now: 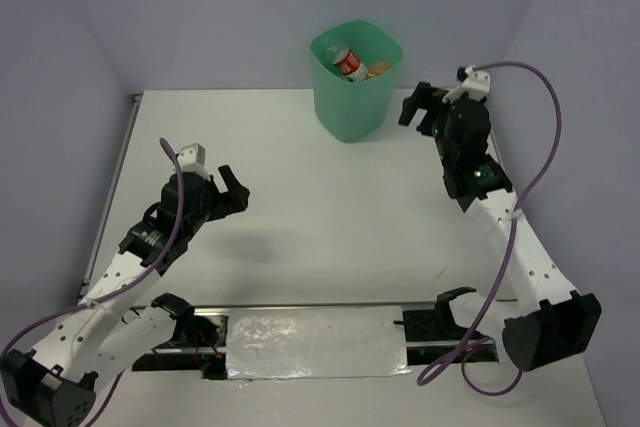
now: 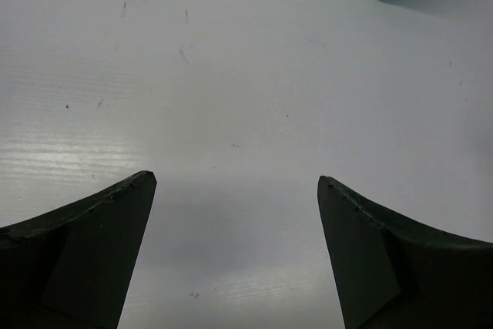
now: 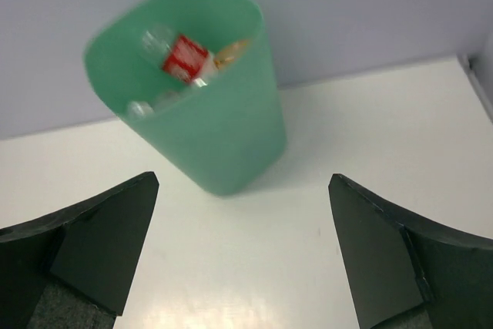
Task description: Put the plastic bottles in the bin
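Left pincer [image 1: 235,192] and right pincer [image 1: 418,107], overhead: both wide, empty. The plastic bottles [image 1: 350,63] lie inside the bin [image 1: 352,112]. Left wrist: bench and bin edge. Right wrist: bin holds bottles. Your sorting looks finished; next, simply retract.

Bottles [image 1: 349,62] mostly hidden inside bin [image 1: 350,109]; count unclear; right-wrist view blurred.
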Controlling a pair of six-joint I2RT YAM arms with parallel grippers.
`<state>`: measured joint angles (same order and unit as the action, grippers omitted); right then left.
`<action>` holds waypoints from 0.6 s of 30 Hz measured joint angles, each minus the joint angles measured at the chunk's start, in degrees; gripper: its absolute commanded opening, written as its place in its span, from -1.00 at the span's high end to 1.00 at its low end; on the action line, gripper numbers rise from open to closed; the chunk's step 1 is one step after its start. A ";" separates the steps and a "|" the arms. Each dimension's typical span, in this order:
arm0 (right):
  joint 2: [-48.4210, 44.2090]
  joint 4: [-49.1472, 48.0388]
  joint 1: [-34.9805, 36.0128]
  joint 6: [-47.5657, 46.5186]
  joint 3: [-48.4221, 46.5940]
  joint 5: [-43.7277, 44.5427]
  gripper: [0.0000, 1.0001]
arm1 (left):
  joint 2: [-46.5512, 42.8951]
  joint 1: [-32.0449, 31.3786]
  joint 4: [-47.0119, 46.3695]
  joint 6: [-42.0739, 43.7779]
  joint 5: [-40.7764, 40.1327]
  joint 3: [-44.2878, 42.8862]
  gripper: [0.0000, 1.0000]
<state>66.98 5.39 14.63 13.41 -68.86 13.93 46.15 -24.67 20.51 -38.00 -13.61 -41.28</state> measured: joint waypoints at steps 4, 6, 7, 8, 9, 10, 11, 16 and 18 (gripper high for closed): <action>-7.67 1.51 -0.15 4.79 15.19 1.70 -1.00 | -1.75 0.04 0.94 -0.13 -0.79 0.02 -0.99; -10.78 2.56 -0.15 6.97 22.67 1.68 -1.00 | -2.19 0.04 1.01 -0.20 -1.01 0.04 -0.99; -12.13 3.30 -0.15 8.02 25.62 1.62 -1.00 | -2.29 0.04 1.03 -0.22 -1.18 0.04 -0.99; -13.20 4.48 -0.15 8.87 27.54 1.66 -1.00 | -2.38 0.04 1.09 -0.24 -1.36 0.04 -0.99; -14.03 5.53 -0.15 9.66 28.68 1.75 -1.00 | -2.43 0.07 1.18 -0.37 -1.55 0.04 -0.98; -14.78 6.51 -0.15 10.38 29.14 1.86 -1.00 | -2.43 0.07 1.27 -0.59 -1.70 0.04 -0.99; -15.26 7.02 -0.15 10.91 29.14 1.99 -1.00 | -2.43 0.07 1.36 -1.05 -1.95 0.04 -0.99; -16.39 7.15 -0.15 11.63 28.89 2.45 -1.00 | -2.43 0.07 1.53 -1.42 -2.80 0.04 -0.99; -16.37 7.32 -0.15 11.72 28.89 2.64 -1.00 | -2.43 0.11 1.75 -1.46 -3.19 0.04 -0.99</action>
<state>50.61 12.71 14.48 25.12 -39.97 16.58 43.72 -24.56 22.26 -39.46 -16.80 -41.23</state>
